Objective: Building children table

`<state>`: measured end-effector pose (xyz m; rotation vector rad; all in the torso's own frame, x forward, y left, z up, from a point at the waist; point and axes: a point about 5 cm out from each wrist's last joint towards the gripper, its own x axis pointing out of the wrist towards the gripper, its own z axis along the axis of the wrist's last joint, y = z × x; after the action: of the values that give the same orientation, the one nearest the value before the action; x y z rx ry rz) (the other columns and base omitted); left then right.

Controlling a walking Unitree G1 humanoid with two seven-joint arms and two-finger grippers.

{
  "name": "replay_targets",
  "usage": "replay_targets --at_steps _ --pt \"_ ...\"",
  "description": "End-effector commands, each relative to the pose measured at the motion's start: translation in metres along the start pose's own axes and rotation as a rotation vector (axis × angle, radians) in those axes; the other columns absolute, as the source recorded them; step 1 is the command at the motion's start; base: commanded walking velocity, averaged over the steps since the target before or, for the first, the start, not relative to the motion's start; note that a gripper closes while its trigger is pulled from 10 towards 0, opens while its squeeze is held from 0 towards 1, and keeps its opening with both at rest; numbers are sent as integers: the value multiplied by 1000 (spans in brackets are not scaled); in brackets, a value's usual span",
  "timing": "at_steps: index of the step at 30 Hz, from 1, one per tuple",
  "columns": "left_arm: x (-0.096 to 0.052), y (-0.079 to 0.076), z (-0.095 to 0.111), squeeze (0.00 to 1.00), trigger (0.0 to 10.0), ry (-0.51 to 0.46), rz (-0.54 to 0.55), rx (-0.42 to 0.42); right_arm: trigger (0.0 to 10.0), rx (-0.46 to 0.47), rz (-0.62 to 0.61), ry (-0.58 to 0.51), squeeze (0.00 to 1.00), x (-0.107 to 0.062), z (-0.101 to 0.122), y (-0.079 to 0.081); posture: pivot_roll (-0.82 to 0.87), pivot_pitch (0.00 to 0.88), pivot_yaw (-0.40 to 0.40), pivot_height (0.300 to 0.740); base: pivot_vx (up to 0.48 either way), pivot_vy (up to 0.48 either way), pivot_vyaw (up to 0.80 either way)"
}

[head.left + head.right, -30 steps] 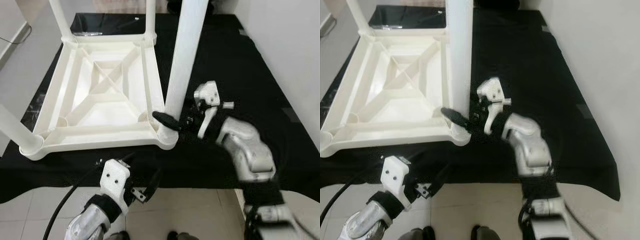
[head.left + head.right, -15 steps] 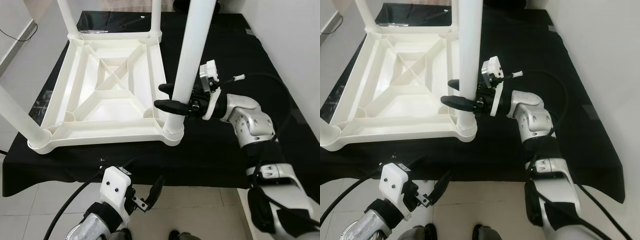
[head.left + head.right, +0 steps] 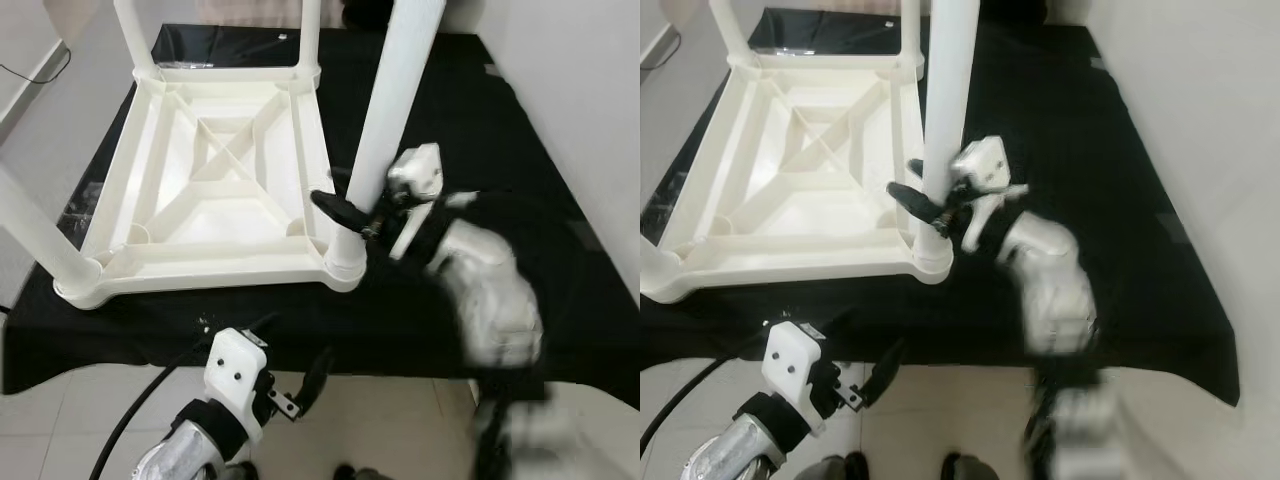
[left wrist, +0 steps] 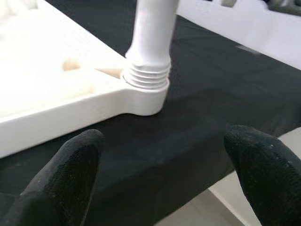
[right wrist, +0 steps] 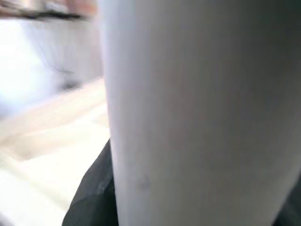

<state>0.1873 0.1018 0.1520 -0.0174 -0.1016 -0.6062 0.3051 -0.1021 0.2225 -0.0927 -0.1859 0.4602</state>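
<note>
At centre frame, the right hand (image 3: 345, 208) has turned a little on the tall white plastic leg (image 3: 385, 130), fingers clamped around it above the upturned white tabletop's (image 3: 215, 190) near-right corner socket, probably screwing it tighter.

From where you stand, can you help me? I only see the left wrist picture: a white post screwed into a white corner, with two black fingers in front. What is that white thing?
Observer: It is an upturned white plastic children's table lying on a black cloth, its legs pointing up.
Visitor: Is anything holding that post?
Observer: Yes, the right gripper has its black fingers around the near right leg, just above the socket.
Visitor: And the fingers I see?
Observer: Those belong to the left gripper, open and held a little above the cloth's near edge.
</note>
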Motion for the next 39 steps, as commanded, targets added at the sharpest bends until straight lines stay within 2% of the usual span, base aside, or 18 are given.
replay_targets --at_steps 1,3,9,10,11,12,13,16,21,22,23,24,30,35,36,37,38,39 --pt "-1 1 -6 0 10000 24 6 -5 0 1 -182 372 0 -36 -65 -6 37 230 -50 740 0 0 0" --pt "0 4 -7 0 10000 27 7 -1 0 10 -172 367 0 -41 -65 3 17 213 -37 740 0 0 0" --pt "7 8 -10 0 10000 27 -10 3 549 24 -39 283 0 -21 -56 20 35 189 -49 740 0 0 0" --pt "7 8 -10 0 10000 26 -6 7 10000 35 -23 256 0 -18 -53 22 33 188 -44 740 0 0 0" --pt "7 9 -9 0 10000 24 2 11 10000 61 9 216 180 -16 -47 23 39 188 -47 740 0 0 0" --pt "7 9 -9 0 10000 24 2 11 10000 61 9 216 180 -16 -47 23 39 188 -47 740 0 0 0" --pt "7 10 -9 0 10000 23 8 13 10000 120 79 171 1000 -13 -40 24 39 190 -46 740 0 0 0" --pt "7 10 -9 0 10000 22 12 15 10000 188 199 89 1000 -9 -26 20 38 191 -46 740 0 0 0" --pt "6 7 -7 0 10000 20 8 11 10000 63 478 19 1000 -9 -9 6 54 214 -49 740 0 0 0" --pt "5 6 -7 0 10000 19 6 11 10000 13 561 18 702 -9 -6 1 60 223 -51 740 0 0 0" --pt "4 5 -6 0 10000 18 5 11 10000 -10 621 21 243 -7 -5 -4 60 223 -51 740 0 0 0" --pt "3 4 -6 0 10000 18 5 10 10000 -19 662 19 0 -2 -1 -12 63 234 -55 740 0 0 0" --pt "-2 0 -4 0 10000 22 6 9 10000 -7 752 -36 0 26 21 -34 70 259 -56 740 0 0 0" --pt "-4 -2 -4 0 10000 26 7 8 10000 1 811 -64 0 37 33 -38 75 264 -57 740 0 0 0" --pt "-5 -3 -4 0 10000 29 8 8 9059 3 870 -75 0 40 40 -38 79 265 -57 740 0 0 0" --pt "-5 -3 -4 0 10000 29 8 8 9059 3 870 -75 0 40 40 -38 79 265 -57 740 0 0 0" --pt "-6 -3 -4 0 10000 31 9 9 0 13 926 -84 0 42 44 -37 81 265 -59 740 0 0 0" --pt "-6 -3 -4 0 10000 31 9 9 0 13 926 -84 0 42 44 -37 81 265 -59 740 0 0 0"
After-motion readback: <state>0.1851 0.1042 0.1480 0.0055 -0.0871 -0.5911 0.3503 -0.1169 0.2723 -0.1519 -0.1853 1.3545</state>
